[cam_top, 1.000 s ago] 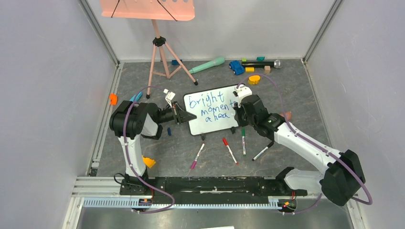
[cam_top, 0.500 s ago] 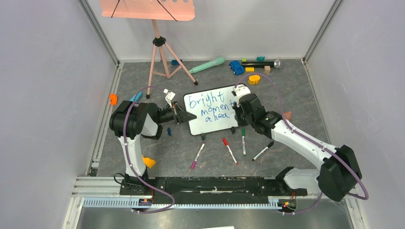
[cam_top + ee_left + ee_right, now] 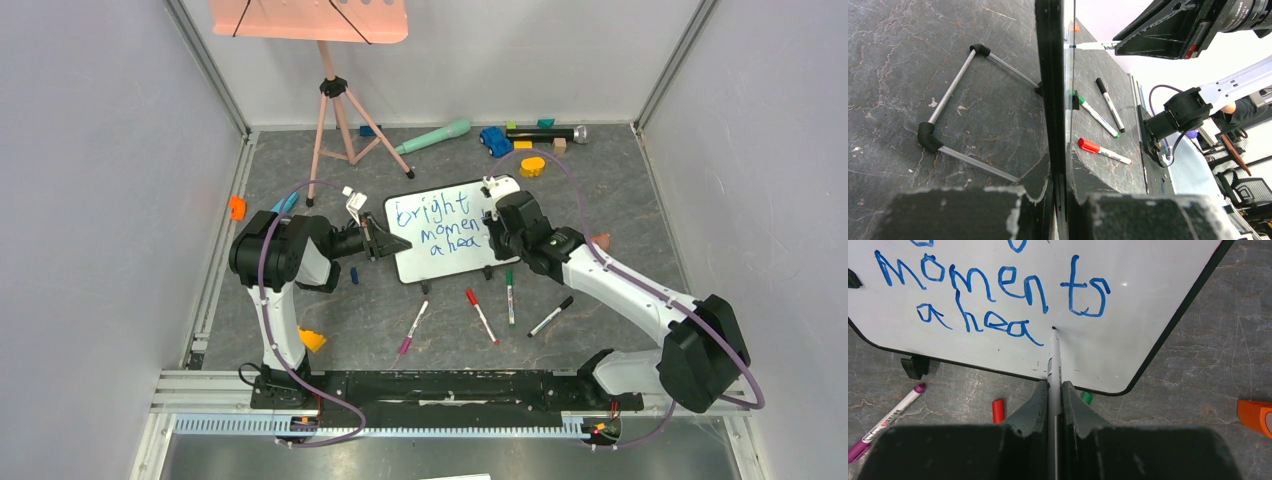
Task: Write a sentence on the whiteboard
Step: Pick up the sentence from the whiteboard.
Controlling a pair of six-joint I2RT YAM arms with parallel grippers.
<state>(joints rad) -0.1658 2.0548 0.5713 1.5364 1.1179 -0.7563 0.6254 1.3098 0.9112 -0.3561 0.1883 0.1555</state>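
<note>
The dark grey table (image 3: 620,200) carries everything. The whiteboard (image 3: 447,264) stands propped on its lower edge near the middle, its written face turned toward the arms. A salmon-pink music stand (image 3: 336,110) rises on its tripod well behind the whiteboard's left end.

The left gripper (image 3: 388,243) meets the whiteboard at its left edge. In the left wrist view the black frame runs straight between the fingers, and the jaws are clamped on it. The right gripper (image 3: 1054,390) sits at the whiteboard's right end, its jaws pressed together on a white-barrelled marker (image 3: 1053,357).

Four loose pens lie on the table just in front of the whiteboard's lower edge. They are a purple marker (image 3: 413,327) toward the left, then a red marker (image 3: 481,316), a green marker (image 3: 509,296) and a black marker (image 3: 551,316) toward the right.

On the whiteboard the sentence (image 3: 998,290) reads in blue "Bright", "moments" and "ahea" on three lines. The held marker's tip touches the white surface just right of the final "a", under the "t" of "moments".
</note>
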